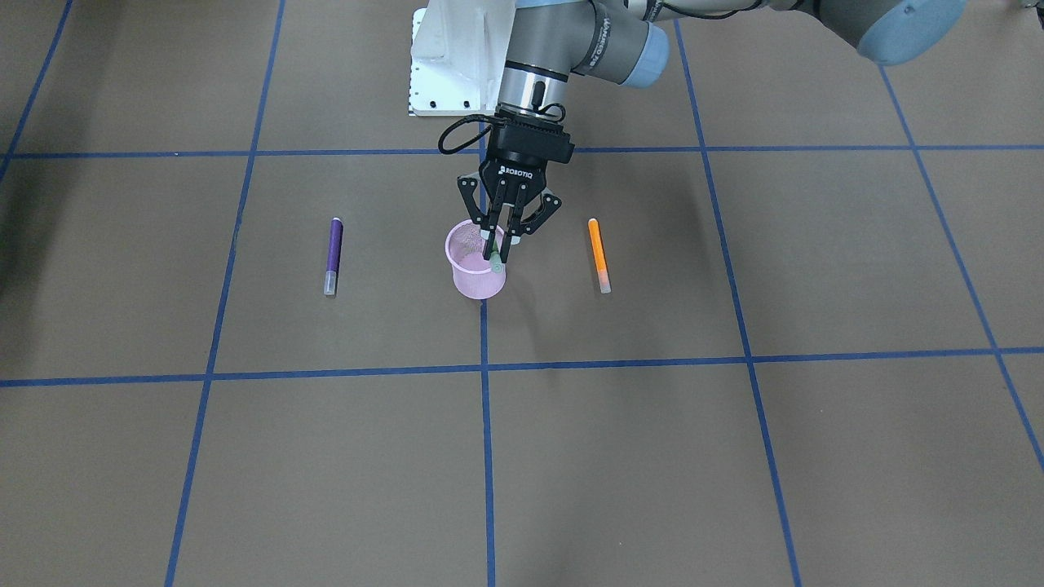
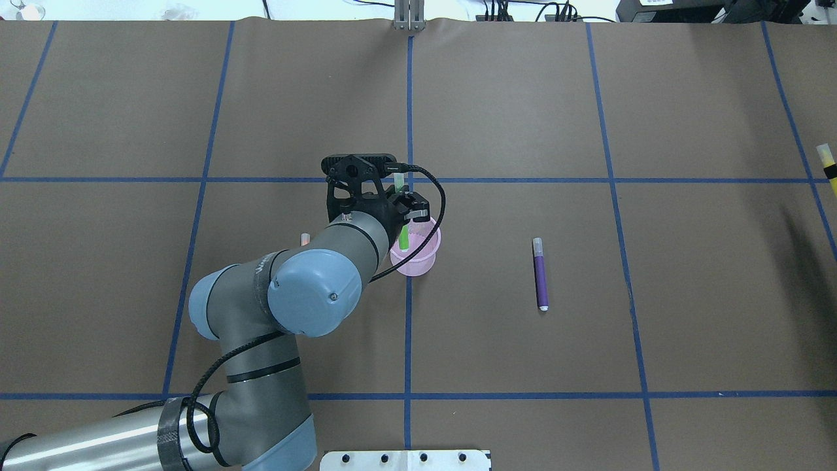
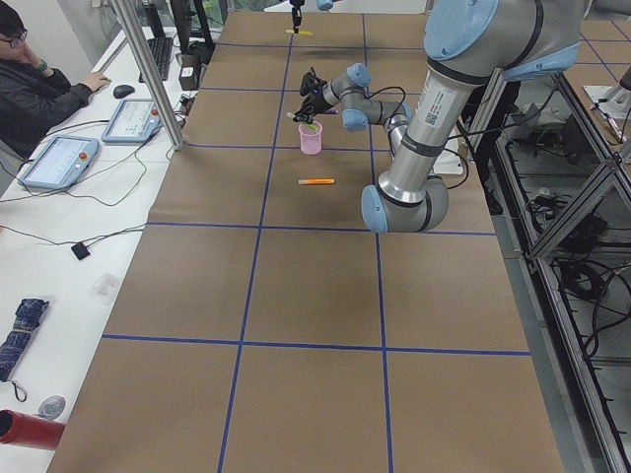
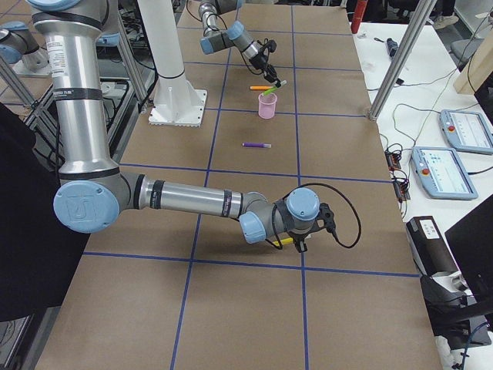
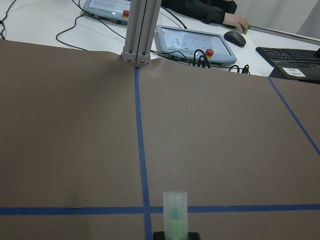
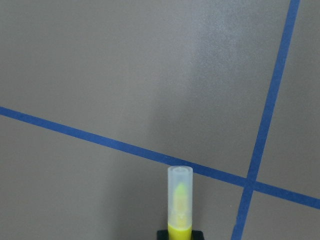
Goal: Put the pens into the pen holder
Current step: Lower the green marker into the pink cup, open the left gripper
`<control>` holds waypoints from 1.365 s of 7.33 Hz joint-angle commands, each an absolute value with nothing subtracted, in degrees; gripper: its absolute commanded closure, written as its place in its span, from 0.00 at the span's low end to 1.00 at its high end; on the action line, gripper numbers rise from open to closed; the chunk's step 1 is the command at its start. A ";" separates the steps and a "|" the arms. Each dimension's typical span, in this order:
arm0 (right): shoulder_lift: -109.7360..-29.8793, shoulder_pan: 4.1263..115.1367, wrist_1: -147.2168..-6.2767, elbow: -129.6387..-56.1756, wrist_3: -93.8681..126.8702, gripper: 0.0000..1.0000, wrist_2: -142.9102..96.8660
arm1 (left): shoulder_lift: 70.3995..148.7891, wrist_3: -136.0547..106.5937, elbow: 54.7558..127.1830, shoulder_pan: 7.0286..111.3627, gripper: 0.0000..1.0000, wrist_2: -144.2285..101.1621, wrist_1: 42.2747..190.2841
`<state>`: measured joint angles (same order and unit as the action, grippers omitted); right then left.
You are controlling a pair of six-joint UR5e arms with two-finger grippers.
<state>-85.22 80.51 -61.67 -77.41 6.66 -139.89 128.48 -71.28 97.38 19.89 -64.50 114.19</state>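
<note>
The pink mesh pen holder (image 1: 475, 269) stands at the table's middle, also seen from overhead (image 2: 415, 254). My left gripper (image 1: 497, 244) hangs over its rim, shut on the green pen (image 1: 496, 259), which slants over the holder's mouth (image 2: 404, 237); its pale cap shows in the left wrist view (image 5: 175, 212). The purple pen (image 1: 333, 255) and the orange pen (image 1: 599, 255) lie flat on either side of the holder. My right gripper (image 6: 180, 235) is shut on a yellow pen (image 6: 179, 205) low over the table's right end (image 4: 282, 241).
The left arm (image 2: 307, 288) hides most of the orange pen from overhead. The white robot base plate (image 1: 444, 73) lies behind the holder. An operator (image 3: 35, 84), tablets and cables are beyond the table's far edge.
</note>
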 commanded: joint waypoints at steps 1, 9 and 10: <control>-84.90 80.51 -61.70 -77.43 6.68 1.00 -139.92 | 128.85 -70.40 96.86 18.99 1.00 -64.51 114.34; -84.73 80.51 -61.70 -77.43 6.59 1.00 -139.92 | 130.16 -70.31 90.97 18.98 0.80 -64.33 121.71; -84.73 80.51 -61.61 -77.52 6.59 1.00 -140.10 | 130.34 -70.23 91.40 18.98 0.58 -64.42 121.64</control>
<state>-84.74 80.51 -61.68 -77.45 6.59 -139.96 130.07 -70.25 91.50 18.94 -64.30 120.74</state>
